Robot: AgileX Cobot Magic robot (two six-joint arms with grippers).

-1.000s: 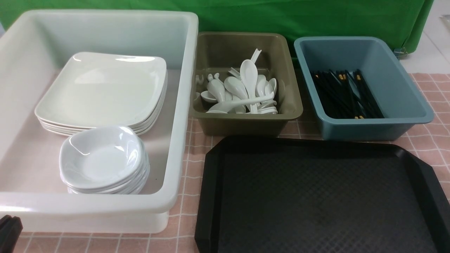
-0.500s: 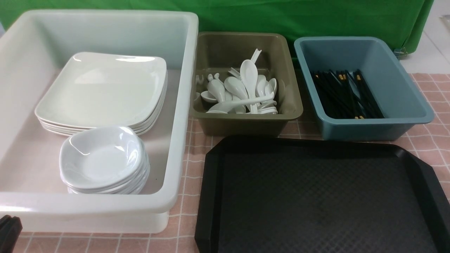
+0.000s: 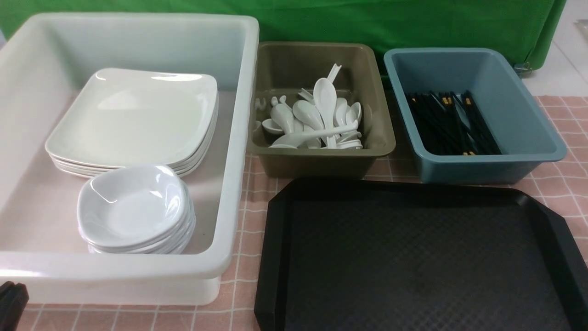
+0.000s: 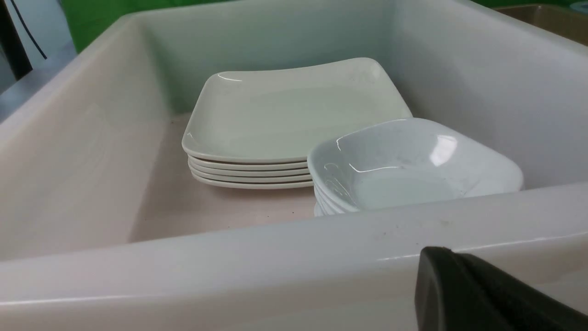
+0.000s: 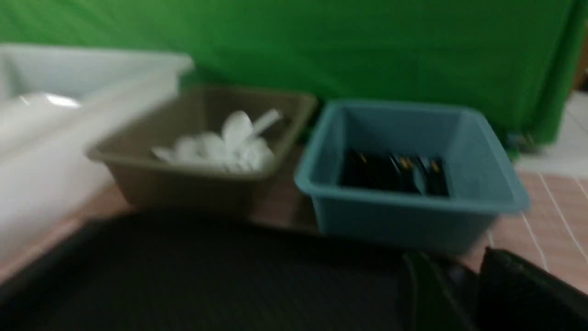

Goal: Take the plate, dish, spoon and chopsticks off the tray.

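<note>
Tray (image 3: 413,257) bare on my screen, all items sorted in bins.
L gripper (image 3: 11,299) only at frame corner, R gripper (image 5: 464,294) blurred; L shut, both empty; whether R is open or shut I cannot tell.

No readable text, labels, brands or numbers anywhere.

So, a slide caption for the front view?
Bare black tray before bins of sorted plates, spoons and chopsticks.

A staged dish-sorting test bench: green backdrop cloth (image 3: 413,23), pink checked tablecloth (image 3: 248,220), and sorting bins (image 3: 321,161) behind a cafeteria tray (image 3: 413,257).
</note>
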